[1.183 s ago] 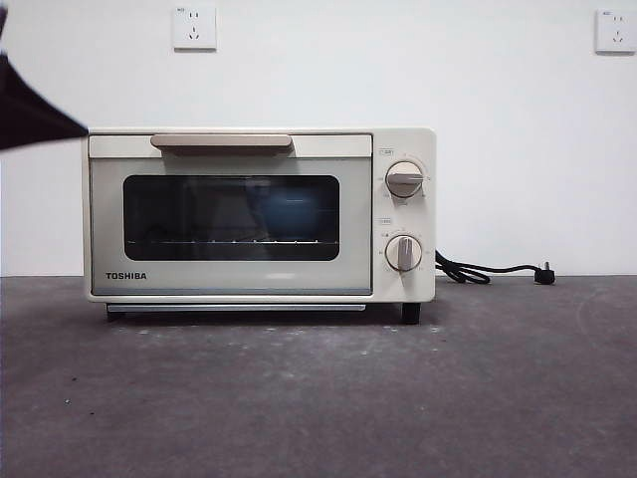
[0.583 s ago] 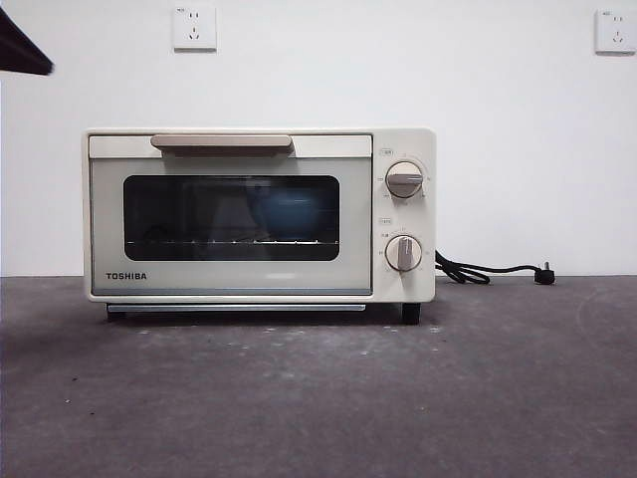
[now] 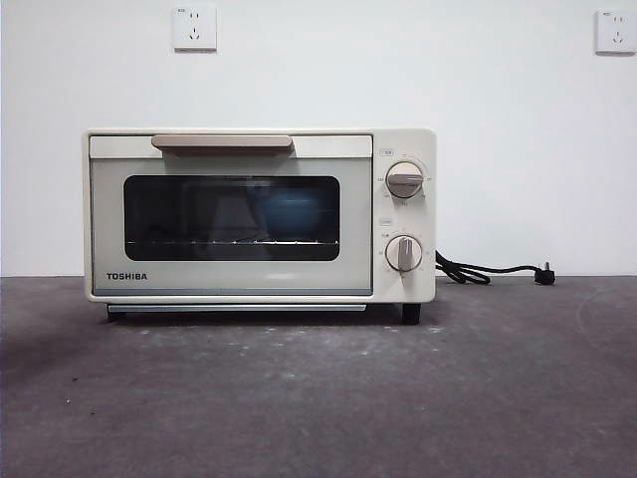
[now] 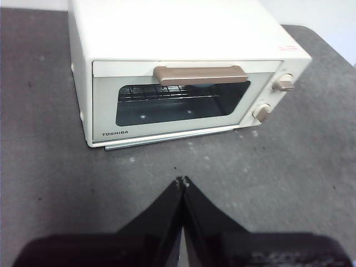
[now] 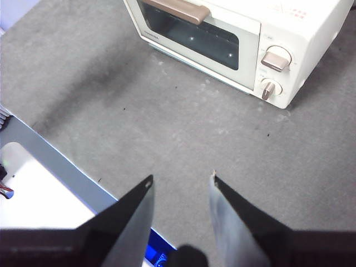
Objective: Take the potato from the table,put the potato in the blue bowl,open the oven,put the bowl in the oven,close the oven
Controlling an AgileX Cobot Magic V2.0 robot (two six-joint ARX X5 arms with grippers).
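The cream-white oven [image 3: 356, 219] stands on the dark grey table [image 3: 318, 398] with its door shut and the beige handle [image 3: 222, 142] up against the top. Through the dark window the blue bowl [image 3: 289, 211] shows dimly on the rack inside. The potato is hidden. No arm shows in the front view. My left gripper [image 4: 182, 181] hovers shut and empty above the table in front of the oven [image 4: 183, 39]. My right gripper [image 5: 181, 179] is open and empty, over the table off the oven's [image 5: 311, 33] knob side.
A black power cord with a plug [image 3: 488, 271] lies on the table to the right of the oven. Two wall sockets [image 3: 194, 27] [image 3: 615, 30] sit on the white wall behind. The right wrist view shows the table's edge with a white base [image 5: 33, 194] beyond it.
The black arm tip at the upper left of the front view has drawn back and left the picture. The oven has not moved.
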